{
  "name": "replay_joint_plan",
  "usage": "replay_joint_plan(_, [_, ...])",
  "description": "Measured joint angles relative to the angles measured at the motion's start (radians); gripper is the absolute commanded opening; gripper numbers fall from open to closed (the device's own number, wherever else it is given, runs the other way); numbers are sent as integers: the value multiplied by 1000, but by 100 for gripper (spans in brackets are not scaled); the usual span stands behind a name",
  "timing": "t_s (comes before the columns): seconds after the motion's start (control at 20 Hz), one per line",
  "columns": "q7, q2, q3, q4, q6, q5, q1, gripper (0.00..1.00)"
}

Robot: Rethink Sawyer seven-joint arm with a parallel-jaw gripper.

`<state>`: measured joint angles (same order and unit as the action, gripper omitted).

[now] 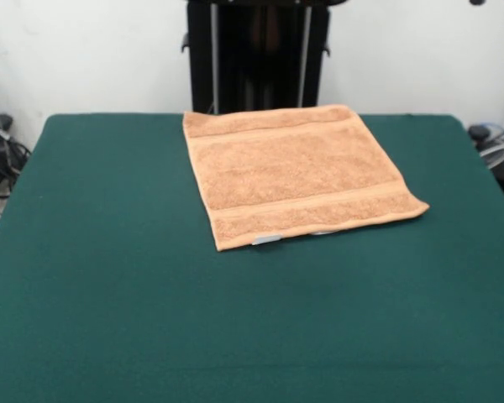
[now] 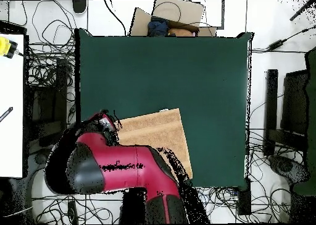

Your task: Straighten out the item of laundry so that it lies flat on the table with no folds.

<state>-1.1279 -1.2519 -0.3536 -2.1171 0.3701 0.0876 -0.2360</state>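
Orange-tan towel (image 1: 298,172) lies spread on green table (image 1: 109,294), toward far edge, at about 12 to 1 o'clock from table centre. Towel turned slightly, near corner pointing to 4 o'clock. Two woven bands cross it, one near far edge, one near front edge. Small pale tag (image 1: 266,240) sticks out at front edge. Surface looks flat; front edge perhaps doubled, hard to tell. Black pedestal (image 1: 256,54) stands behind, at 12 o'clock.
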Motion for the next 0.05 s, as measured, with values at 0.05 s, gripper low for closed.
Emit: replay_joint_plan(0.05, [0,0,1,5,0,0,3,100])
